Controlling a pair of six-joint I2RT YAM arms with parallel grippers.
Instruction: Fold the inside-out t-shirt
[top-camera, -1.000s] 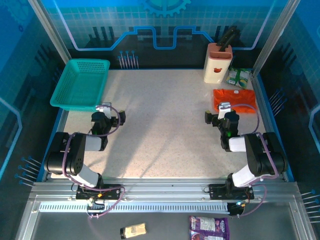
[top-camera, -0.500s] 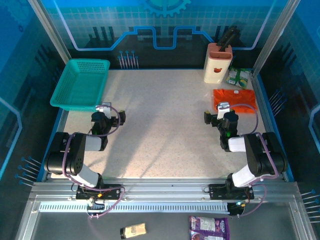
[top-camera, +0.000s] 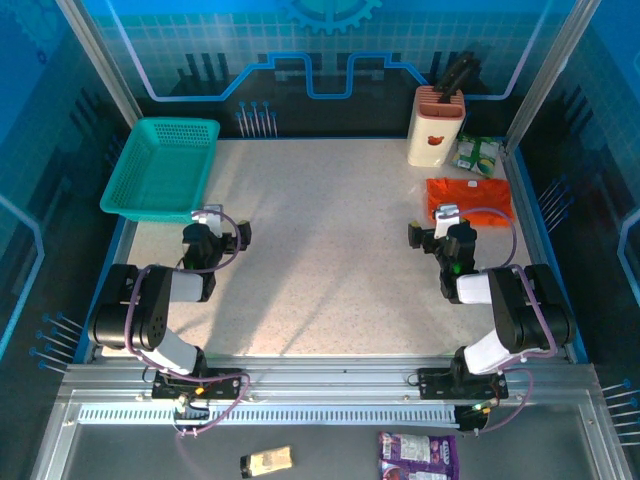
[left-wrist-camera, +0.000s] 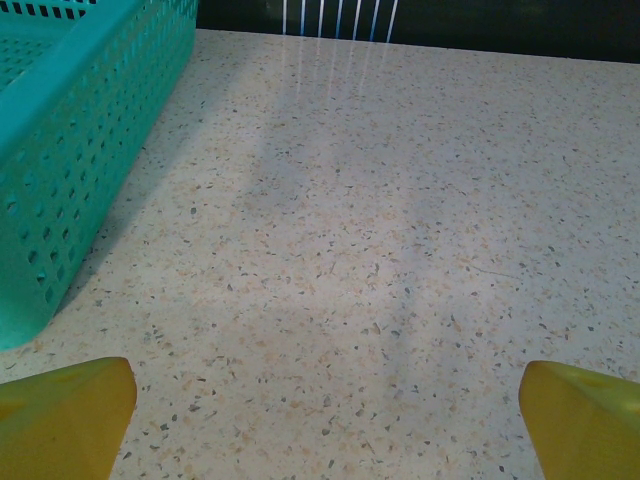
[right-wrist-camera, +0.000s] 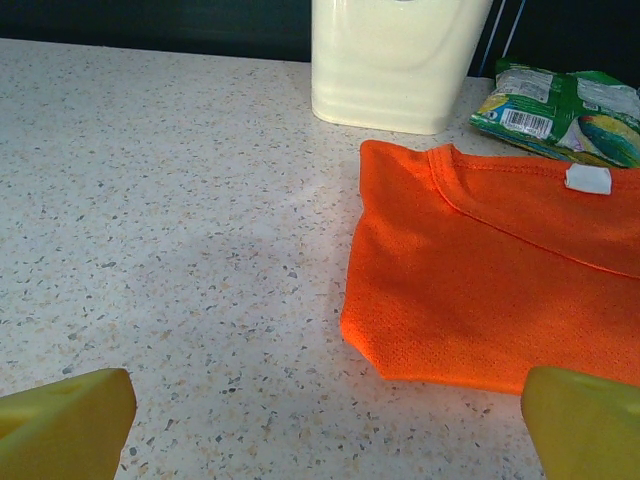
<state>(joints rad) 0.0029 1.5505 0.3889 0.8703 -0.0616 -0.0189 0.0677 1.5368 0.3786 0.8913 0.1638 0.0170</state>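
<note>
Left gripper (left-wrist-camera: 325, 415): jaws spread wide, two yellow fingertips (left-wrist-camera: 65, 415) low at the frame's corners, nothing between them but bare speckled stone-look tabletop (left-wrist-camera: 400, 250); touching nothing. The teal plastic mesh basket (left-wrist-camera: 70, 150) stands just to its left, its perforated wall near the left fingertip but apart from it. Right gripper (right-wrist-camera: 325, 425): equally wide, empty, hovering over bare table just short of the bright orange soft-cloth t-shirt (right-wrist-camera: 480, 290); no contact that I can see, though the right fingertip overlaps the cloth's near edge in my wrist view (whether it is above or on it, I cannot tell). Hard to read: both wrist views show only my fingertips, the rest being cut off below the frame; from overhead the fingers are too small to separate. The shirt's right side runs out of the right wrist view, and the cream-coloured ceramic-looking knife block (right-wrist-camera: 400, 60) is cropped at the top. Shirt itself: lies flat at the far right of the table as a compact, roughly rectangular patch, neckline towards the back, a curved collar seam and a small white label (right-wrist-camera: 588, 179) showing. Sleeves not distinguishable. Near left corner rounded. A green printed snack packet (right-wrist-camera: 560, 100) sits just behind it; touching or not, unclear.
</note>
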